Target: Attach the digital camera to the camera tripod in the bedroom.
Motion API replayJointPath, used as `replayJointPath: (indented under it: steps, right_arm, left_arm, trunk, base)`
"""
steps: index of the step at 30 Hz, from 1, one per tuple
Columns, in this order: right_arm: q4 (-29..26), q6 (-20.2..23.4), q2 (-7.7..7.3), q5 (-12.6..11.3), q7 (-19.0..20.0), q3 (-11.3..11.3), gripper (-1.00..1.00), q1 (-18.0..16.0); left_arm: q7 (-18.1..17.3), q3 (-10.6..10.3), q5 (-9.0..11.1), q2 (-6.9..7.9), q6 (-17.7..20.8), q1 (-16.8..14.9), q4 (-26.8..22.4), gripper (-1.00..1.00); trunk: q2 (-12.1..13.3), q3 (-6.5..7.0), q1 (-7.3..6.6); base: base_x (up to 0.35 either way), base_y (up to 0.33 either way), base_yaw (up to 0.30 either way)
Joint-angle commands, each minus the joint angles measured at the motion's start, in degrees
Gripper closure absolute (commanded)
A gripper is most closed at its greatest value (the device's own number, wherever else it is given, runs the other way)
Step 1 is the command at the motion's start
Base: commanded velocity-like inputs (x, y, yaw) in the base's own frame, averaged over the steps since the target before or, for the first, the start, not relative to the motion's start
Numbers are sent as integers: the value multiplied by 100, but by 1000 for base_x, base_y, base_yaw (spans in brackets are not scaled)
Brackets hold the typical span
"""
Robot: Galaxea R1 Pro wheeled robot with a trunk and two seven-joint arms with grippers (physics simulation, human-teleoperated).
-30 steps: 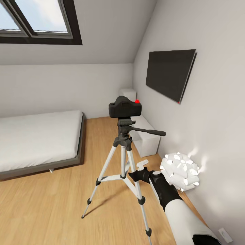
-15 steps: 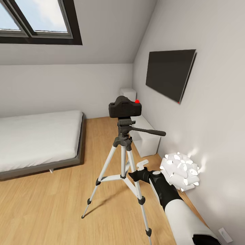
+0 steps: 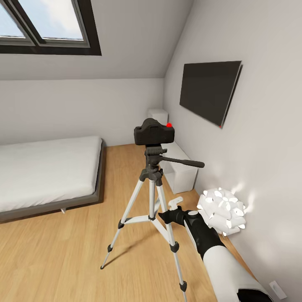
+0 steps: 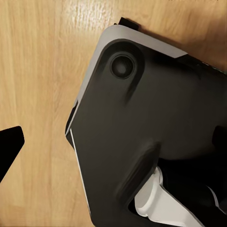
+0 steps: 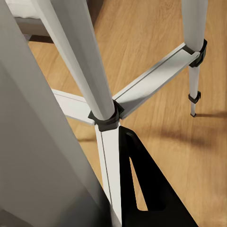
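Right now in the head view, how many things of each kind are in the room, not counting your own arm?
Camera: 1
Tripod: 1
Bed: 1
Wall screen: 1
Skylight: 1
White boxes by the wall: 2
White bow-like ornament on the floor: 1
Total: 8

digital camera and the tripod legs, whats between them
In the head view, the tripod's black head with its long pan handle sits between the digital camera and the legs.
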Motion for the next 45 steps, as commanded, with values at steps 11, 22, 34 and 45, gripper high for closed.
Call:
replayJointPath:
  steps: [11,22,34,45]
  right_arm:
    - [51,40,12,108,68,-54,100,-1]
    - [51,34,8,101,68,-58,-100,0]
    - [51,45,5,101,68,-54,-100,-2]
    - [51,48,0,108,64,-56,-100,-1]
  left_arm:
    - [18,-50,126,1,14,-5,-4,-100]
    - [18,-51,126,1,14,-5,-4,-100]
    - [18,-51,126,1,14,-5,-4,-100]
    - [12,-57,119,-7,14,-6,-4,-100]
  trunk:
    - [-9,-12,4]
    - [-9,-12,4]
    - [-9,-12,4]
    - [-9,-12,4]
  base:
    - [0,0,0]
    - [0,0,0]
    - [0,0,0]
    - [-123,0,0]
